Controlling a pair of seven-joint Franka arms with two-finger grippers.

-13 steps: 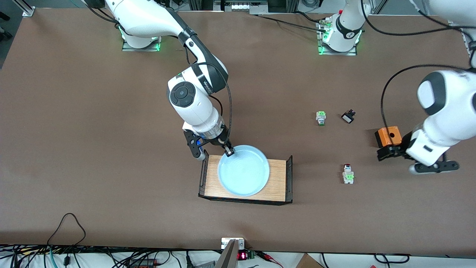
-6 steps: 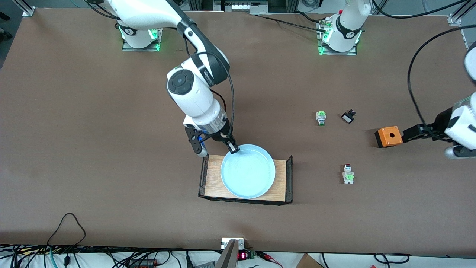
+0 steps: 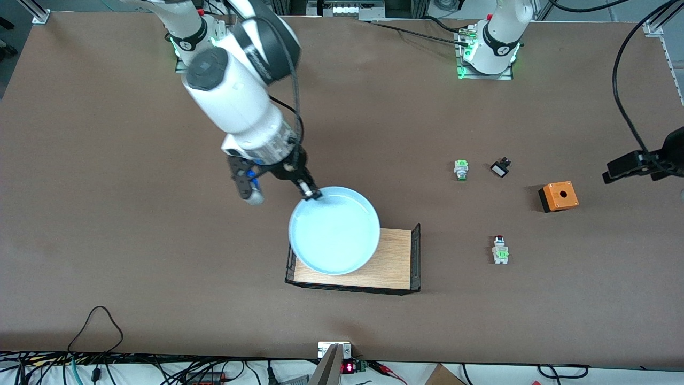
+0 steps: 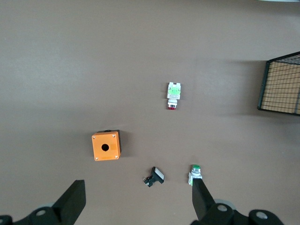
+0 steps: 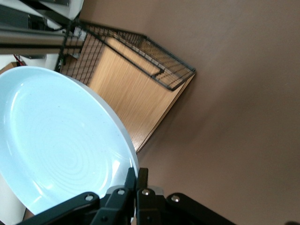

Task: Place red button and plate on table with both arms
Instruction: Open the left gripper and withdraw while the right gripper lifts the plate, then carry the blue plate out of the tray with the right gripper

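The pale blue plate (image 3: 334,230) hangs tilted above the wooden tray (image 3: 393,262), over the tray's end toward the right arm. My right gripper (image 3: 310,193) is shut on its rim, and the right wrist view shows the jaws (image 5: 136,174) pinched on the plate (image 5: 56,140). The red button (image 3: 500,249) lies on the brown table (image 3: 133,214), nearer the front camera than the orange box. My left gripper (image 3: 614,170) hovers open and empty high over the table beside that box. Its wrist view looks down past the spread gripper (image 4: 137,187) onto the red button (image 4: 173,95).
An orange box (image 3: 558,196) with a round hole, a green-capped switch (image 3: 461,169) and a small black-and-white switch (image 3: 500,168) lie toward the left arm's end. The tray has black wire ends. Cables run along the table's front edge.
My right gripper has lifted the plate off the tray and carried it toward the right arm's end. The left gripper has drawn back from the orange box and risen.
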